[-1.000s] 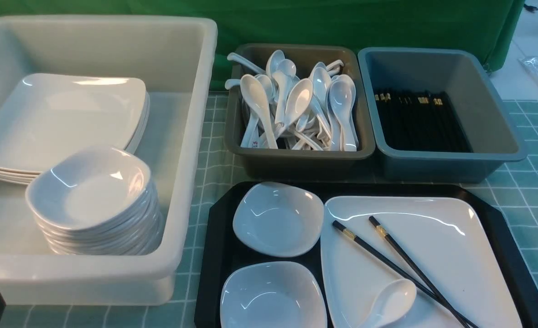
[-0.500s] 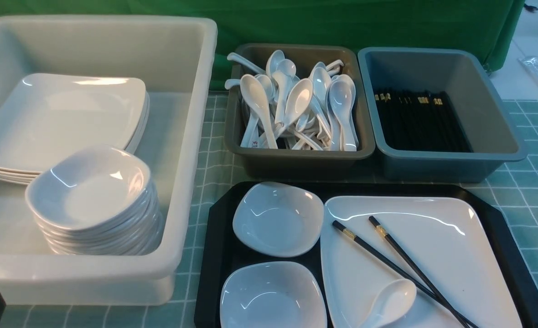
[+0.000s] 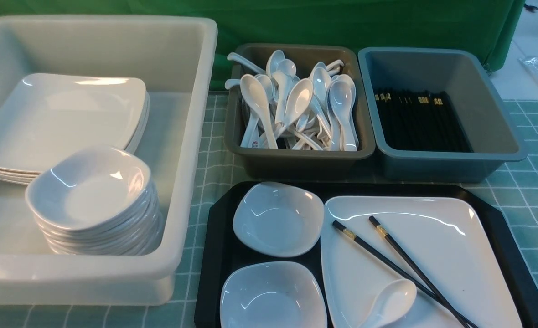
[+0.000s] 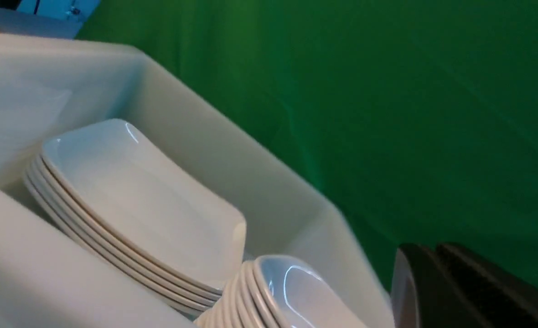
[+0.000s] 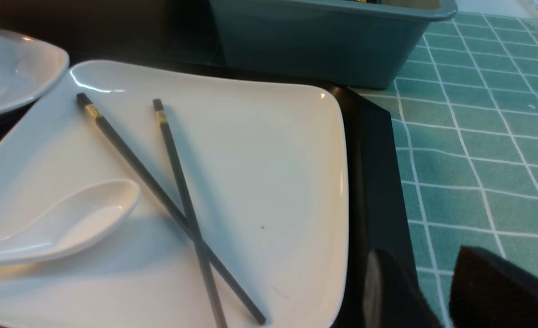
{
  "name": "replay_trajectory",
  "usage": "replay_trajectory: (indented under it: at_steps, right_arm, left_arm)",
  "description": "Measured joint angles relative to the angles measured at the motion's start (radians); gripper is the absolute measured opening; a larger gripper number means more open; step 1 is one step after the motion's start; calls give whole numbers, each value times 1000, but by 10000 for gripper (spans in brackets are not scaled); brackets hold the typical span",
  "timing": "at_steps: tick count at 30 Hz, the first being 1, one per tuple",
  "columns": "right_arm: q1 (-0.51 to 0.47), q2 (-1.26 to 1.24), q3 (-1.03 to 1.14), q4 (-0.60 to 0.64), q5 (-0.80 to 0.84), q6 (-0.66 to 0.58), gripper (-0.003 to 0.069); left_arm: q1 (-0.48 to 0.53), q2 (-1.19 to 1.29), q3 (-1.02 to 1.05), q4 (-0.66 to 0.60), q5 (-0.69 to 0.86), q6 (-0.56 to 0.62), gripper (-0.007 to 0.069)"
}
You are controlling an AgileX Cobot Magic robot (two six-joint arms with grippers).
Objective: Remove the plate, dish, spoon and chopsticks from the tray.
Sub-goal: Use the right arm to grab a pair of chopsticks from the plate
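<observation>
Draws the left gripper (image 4: 421, 248), shut on nothing, out of the front view's near-left corner since a second ago, holds the right gripper (image 5: 421, 255) parted and empty at the right rim of the tray (image 5: 374, 159), just beside the plate (image 5: 273, 159) bearing crossed chopsticks (image 5: 193, 233) and spoon (image 5: 68, 223).

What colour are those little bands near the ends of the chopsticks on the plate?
Gold, on black chopsticks; the right wrist view shows them best.

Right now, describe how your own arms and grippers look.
Only fingertips show, in the wrist views. The left gripper has flat black fingers, one with a pale inner face. The right gripper is black and blocky. No arms, cables or markings visible.
</observation>
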Motion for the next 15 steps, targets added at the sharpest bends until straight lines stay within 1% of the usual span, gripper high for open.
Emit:
replay_trajectory:
  at_steps: [1, 2, 4, 7, 8, 9, 10, 11, 12, 13, 15]
  right_arm:
    - [0, 0, 0, 0, 0, 0, 242]
    - [0, 0, 0, 0, 0, 0, 242]
    - [0, 0, 0, 0, 0, 0, 242]
    - [0, 0, 0, 0, 0, 1, 242]
    - [0, 0, 0, 0, 0, 1, 242]
    - [0, 0, 0, 0, 0, 1, 242]
    - [0, 0, 0, 0, 0, 1, 242]
    - [0, 0, 0, 0, 0, 1, 242]
    - [0, 0, 0, 0, 0, 1, 242]
    - [0, 0, 0, 0, 0, 1, 242]
    - [0, 0, 0, 0, -1, 1, 242]
  left_arm:
    - [0, 0, -27, 14, 44, -20, 17]
    - [0, 7, -70, 47, 121, -28, 17]
    - [0, 48, -161, 88, 244, 2, 17]
    - [0, 161, -350, 84, 497, 176, 17]
    - [0, 182, -362, 76, 533, 191, 17]
    - [0, 289, -463, 22, 700, 354, 17]
    - [0, 326, -502, -6, 752, 401, 17]
    - [0, 409, -554, -46, 857, 502, 17]
    - [0, 420, -561, -52, 869, 502, 17]
    - [-2, 496, -611, -102, 935, 595, 17]
    - [-17, 586, -646, -142, 957, 657, 17]
